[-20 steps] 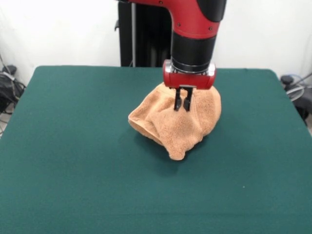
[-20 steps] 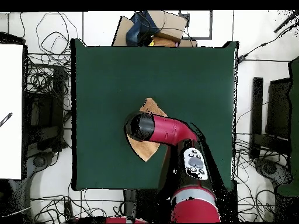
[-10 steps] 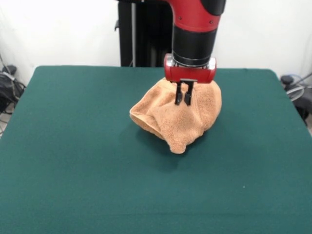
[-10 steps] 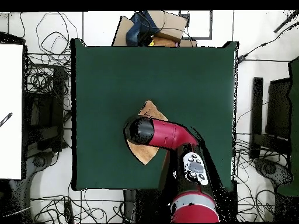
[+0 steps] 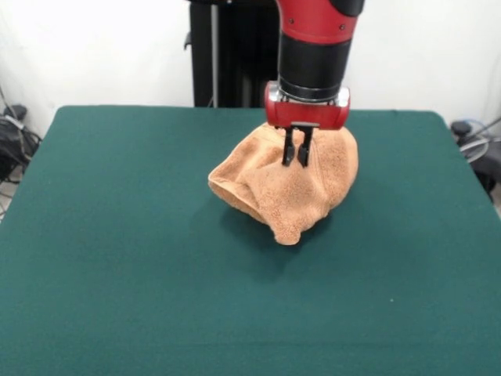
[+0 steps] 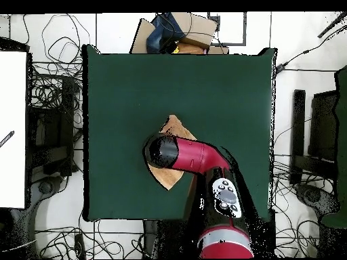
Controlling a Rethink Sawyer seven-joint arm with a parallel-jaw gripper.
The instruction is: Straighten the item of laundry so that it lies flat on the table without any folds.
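Orange-tan terry, nubbly pile: the towel (image 5: 286, 188) sits bunched in a rounded, hood-like mound near the middle of the dark green felt table (image 5: 117, 258), toward its far side in the front view. One rolled hem curves along the mound's left edge; a blunt corner droops at its near side. Seen from overhead, the towel (image 6: 175, 126) runs lengthwise along the table's depth, largely covered by the arm. Gripper (image 5: 296, 159) vertical above the mound, black jaws narrow, pinching a raised fold at the top.
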